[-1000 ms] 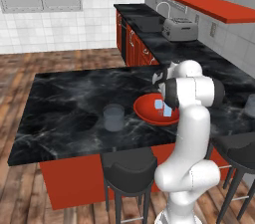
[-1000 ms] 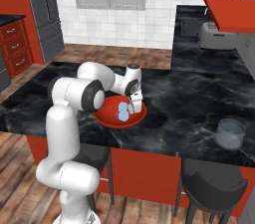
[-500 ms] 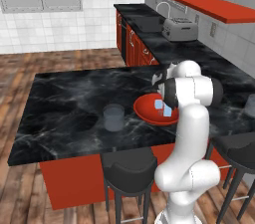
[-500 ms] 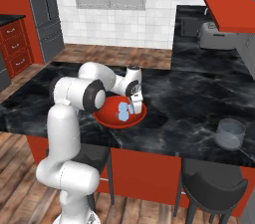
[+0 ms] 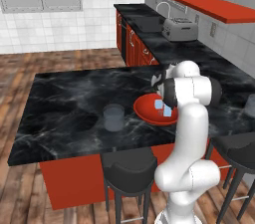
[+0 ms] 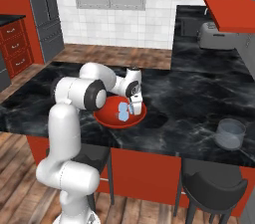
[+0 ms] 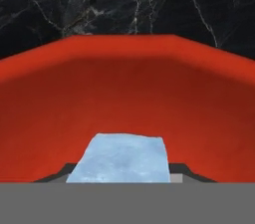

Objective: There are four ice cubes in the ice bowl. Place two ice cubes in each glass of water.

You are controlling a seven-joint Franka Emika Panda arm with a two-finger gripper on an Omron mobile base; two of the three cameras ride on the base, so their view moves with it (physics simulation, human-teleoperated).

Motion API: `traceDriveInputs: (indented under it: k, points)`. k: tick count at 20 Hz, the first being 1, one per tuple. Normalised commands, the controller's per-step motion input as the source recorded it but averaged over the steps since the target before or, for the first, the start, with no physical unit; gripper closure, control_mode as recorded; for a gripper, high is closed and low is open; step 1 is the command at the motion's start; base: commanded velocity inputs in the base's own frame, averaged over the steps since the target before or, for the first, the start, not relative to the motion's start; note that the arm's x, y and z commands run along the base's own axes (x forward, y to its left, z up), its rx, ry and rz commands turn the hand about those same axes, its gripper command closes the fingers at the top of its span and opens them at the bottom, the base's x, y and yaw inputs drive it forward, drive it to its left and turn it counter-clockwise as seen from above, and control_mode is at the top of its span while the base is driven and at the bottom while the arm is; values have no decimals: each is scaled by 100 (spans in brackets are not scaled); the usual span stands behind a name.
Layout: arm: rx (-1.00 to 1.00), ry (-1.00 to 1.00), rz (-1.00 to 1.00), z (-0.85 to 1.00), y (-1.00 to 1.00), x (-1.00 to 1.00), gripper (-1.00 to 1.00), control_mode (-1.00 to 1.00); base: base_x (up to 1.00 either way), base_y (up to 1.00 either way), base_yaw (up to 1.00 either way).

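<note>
White tiled walls (image 5: 99, 24) are backing red cabinets (image 5: 137, 49); black stools (image 5: 130, 173) are standing on wooden flooring (image 5: 20, 68).

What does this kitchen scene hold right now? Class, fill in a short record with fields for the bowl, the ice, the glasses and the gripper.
bowl: red bowl on the black marble island
ice: an ice cube sits between the jaws, low inside the bowl; other ice cubes lie beside it
glasses: one tumbler left of the bowl, another far right
gripper: gripper down in the bowl, jaws either side of the cube
</note>
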Motion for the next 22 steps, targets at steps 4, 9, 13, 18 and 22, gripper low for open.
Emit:
traceDriveInputs:
  k: [4,9,13,18,22]
  points:
    - [0,1,0,41,2,-3,100,-100,0,0,0]
    - [1,0,1,72,43,-75,100,-100,0,0,0]
    - [0,0,14,70,100,-86,100,-100,0,0,0]
    - [0,0,28,43,100,-56,100,-100,0,0,0]
    - [5,0,32,46,100,-6,100,-100,0,0,0]
